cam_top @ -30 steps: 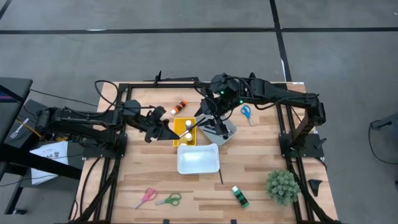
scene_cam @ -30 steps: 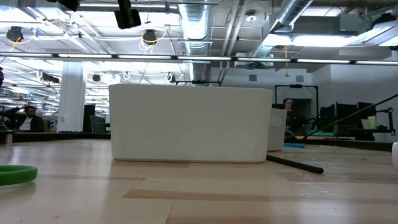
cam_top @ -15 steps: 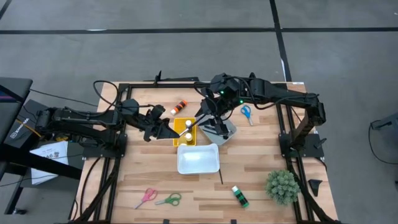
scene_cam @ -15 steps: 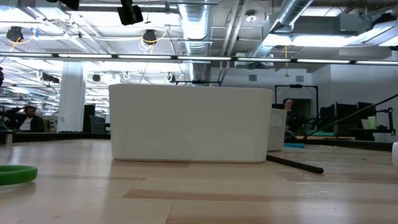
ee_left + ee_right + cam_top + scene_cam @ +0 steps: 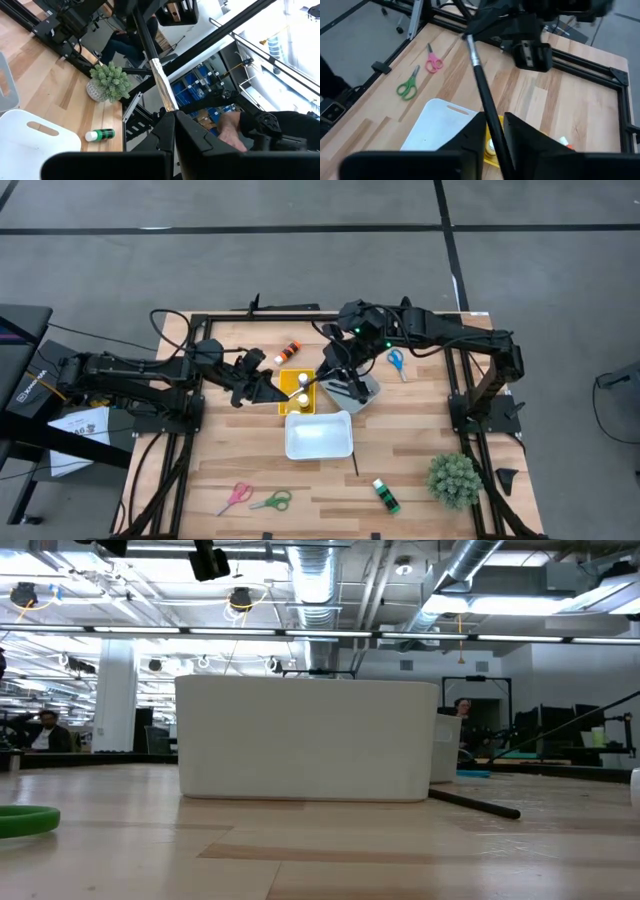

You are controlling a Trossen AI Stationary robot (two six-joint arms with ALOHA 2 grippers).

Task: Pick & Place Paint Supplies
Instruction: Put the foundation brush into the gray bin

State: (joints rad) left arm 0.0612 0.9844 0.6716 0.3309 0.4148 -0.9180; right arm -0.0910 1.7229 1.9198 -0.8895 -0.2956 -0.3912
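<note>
Thin, stiff, light paintbrush [image 5: 481, 82] spans both grippers above the yellow tray [image 5: 318, 436]: left gripper [image 5: 172, 131] clamps one end, right gripper [image 5: 492, 131] narrows around the handle; likely slippery.

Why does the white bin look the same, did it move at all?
No. In the high view the white bin sits just below the yellow tray, with the same wood planks around it as before.

Both arms are stretched in toward each other. The left gripper [image 5: 272, 391] is clamped tight on one end of a paintbrush [image 5: 312, 381], arm high and nearly flat. The right gripper [image 5: 333, 375] reaches in from the opposite side with its wrist bent down, fingers [image 5: 520, 135] pinched around the same paintbrush's shaft.
</note>
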